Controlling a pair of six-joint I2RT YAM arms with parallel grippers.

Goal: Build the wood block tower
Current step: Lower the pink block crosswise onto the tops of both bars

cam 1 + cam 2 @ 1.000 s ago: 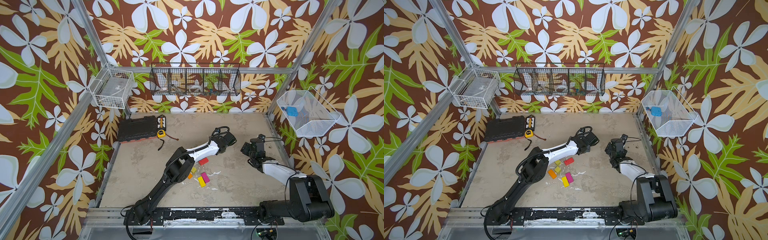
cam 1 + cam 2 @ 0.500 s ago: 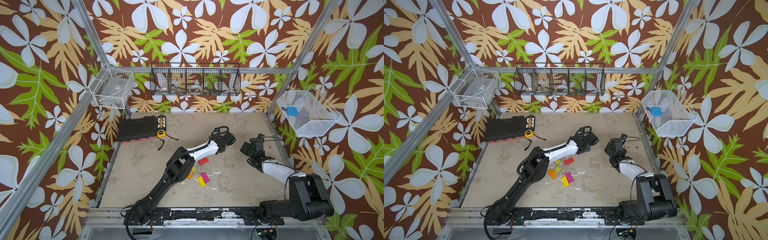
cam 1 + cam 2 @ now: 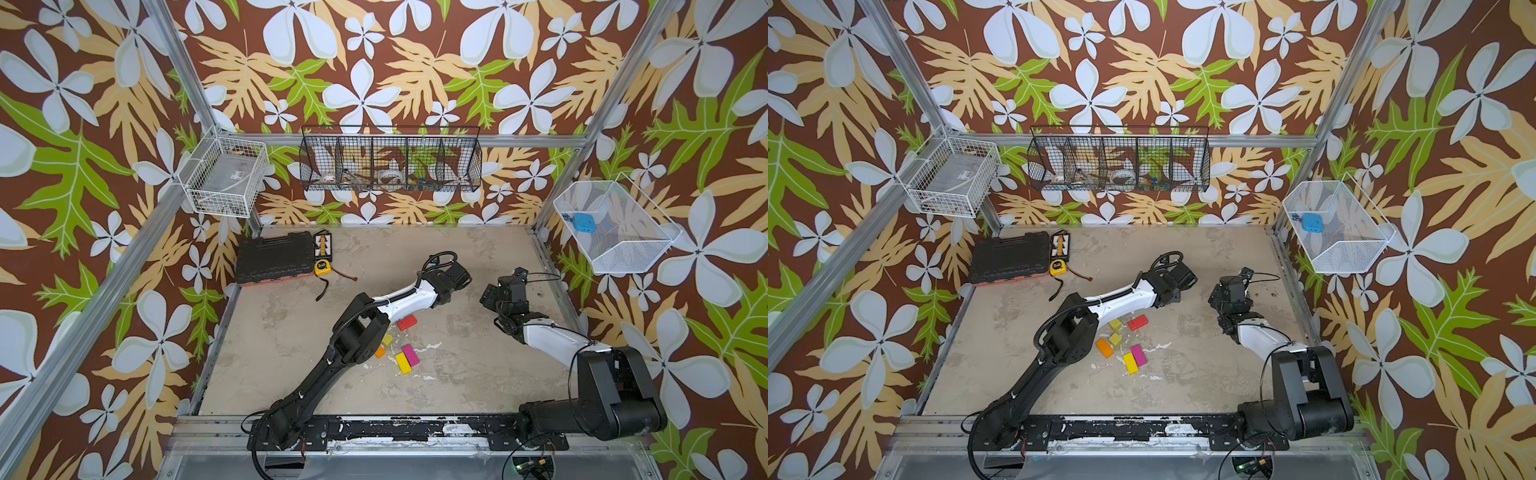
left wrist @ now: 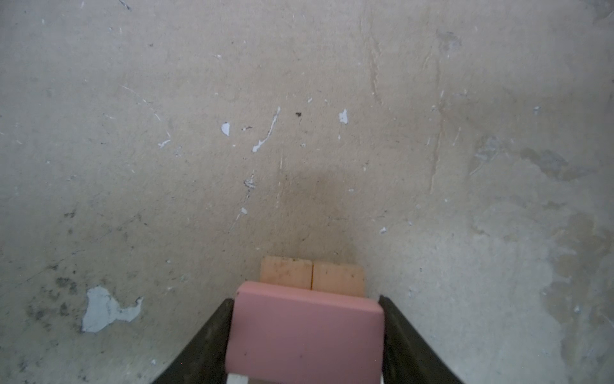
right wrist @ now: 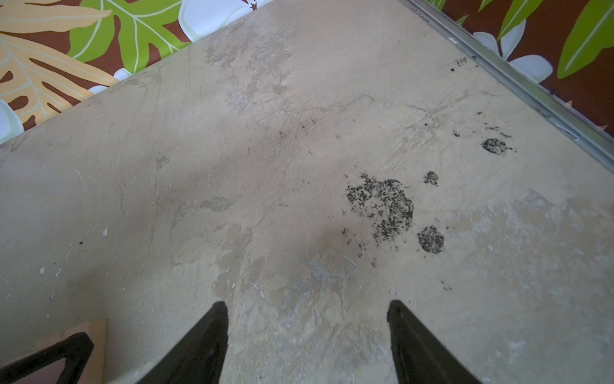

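The left gripper [image 4: 305, 299] pinched a smooth, matte pink block [image 4: 304, 335] over two pale, speckled tan planks [image 4: 312, 274] lying side by side on the scuffed, flaking table [image 4: 166, 133]. The right gripper [image 5: 307, 307] stood spread and empty. Painted loose bricks [image 3: 1130, 363] lay at a top view's lower centre. Nothing had visibly shifted since half a second before

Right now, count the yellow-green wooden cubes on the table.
2 cubes: one beside the red wooden brick, one beside the orange wooden brick; others may be hidden.
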